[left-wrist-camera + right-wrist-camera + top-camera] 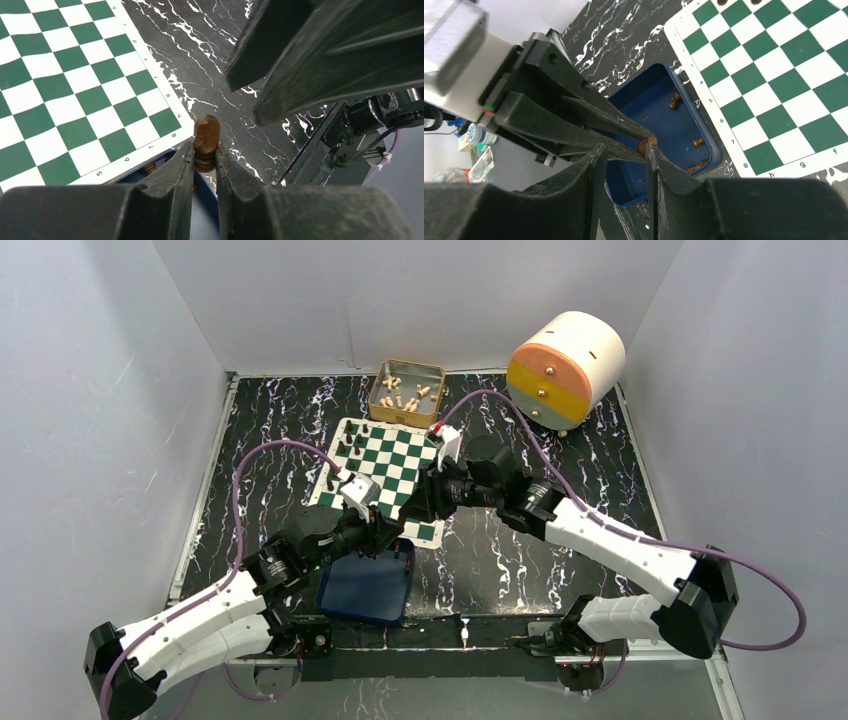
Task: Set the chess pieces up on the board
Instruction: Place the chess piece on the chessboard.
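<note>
My left gripper (205,156) is shut on a dark-brown chess piece (206,134) with a notched head. It holds the piece above the far corner of the blue tray (368,590), beside the near-right corner of the green-and-white board (392,472). My right gripper (625,150) is open and hangs right over the left one; the held piece (646,145) shows at the tip of its right finger. Three more dark pieces (674,100) lie in the tray. Several dark pieces (349,447) stand along the board's left edge.
A gold tin (407,392) with cream-white pieces stands behind the board. A white drum (565,368) with orange and yellow drawers lies at the back right. White walls close in the black marbled table (520,550). The two arms meet close together over the board's near edge.
</note>
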Controlling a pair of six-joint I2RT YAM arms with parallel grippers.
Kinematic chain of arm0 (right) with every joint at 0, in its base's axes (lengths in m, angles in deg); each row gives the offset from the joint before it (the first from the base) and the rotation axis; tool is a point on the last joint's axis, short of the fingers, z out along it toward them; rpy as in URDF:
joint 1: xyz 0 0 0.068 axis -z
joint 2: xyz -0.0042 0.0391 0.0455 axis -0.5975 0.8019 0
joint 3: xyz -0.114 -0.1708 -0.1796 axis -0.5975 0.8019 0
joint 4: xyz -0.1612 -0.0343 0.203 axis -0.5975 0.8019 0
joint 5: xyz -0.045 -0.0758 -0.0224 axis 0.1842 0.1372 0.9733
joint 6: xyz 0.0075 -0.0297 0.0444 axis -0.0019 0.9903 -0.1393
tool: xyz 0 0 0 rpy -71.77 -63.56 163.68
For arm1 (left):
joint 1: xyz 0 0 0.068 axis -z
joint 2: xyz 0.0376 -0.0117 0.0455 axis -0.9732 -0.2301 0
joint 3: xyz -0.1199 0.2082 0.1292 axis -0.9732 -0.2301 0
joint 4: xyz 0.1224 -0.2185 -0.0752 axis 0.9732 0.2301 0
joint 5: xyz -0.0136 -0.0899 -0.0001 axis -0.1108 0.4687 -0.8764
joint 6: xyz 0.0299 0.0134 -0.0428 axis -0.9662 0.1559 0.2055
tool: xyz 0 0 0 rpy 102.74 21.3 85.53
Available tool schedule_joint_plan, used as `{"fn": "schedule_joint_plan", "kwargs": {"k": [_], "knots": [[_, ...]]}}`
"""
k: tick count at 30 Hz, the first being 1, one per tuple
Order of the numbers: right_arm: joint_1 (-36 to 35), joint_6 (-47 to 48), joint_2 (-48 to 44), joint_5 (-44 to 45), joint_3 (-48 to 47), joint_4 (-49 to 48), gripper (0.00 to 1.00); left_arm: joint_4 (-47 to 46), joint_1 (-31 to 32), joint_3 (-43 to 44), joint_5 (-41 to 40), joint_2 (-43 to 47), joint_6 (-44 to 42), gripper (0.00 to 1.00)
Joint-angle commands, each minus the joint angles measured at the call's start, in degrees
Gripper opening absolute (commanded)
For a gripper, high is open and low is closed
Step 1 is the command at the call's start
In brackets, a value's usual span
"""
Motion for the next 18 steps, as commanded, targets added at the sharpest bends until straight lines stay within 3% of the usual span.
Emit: {"fn": "schedule_joint_plan", "kwargs": {"k": [1, 18], "knots": [[0.03, -0.17, 2.54, -2.79, -4.35, 2.17, 0.44, -3.50, 0.16, -1.15, 0.58, 1.65, -2.07, 0.00], [0.00, -0.13, 8.75, -3.49, -8.16, 6.44, 0.38, -4.89, 0.20, -2.74, -0.17, 3.02, -3.57, 0.00]]}}
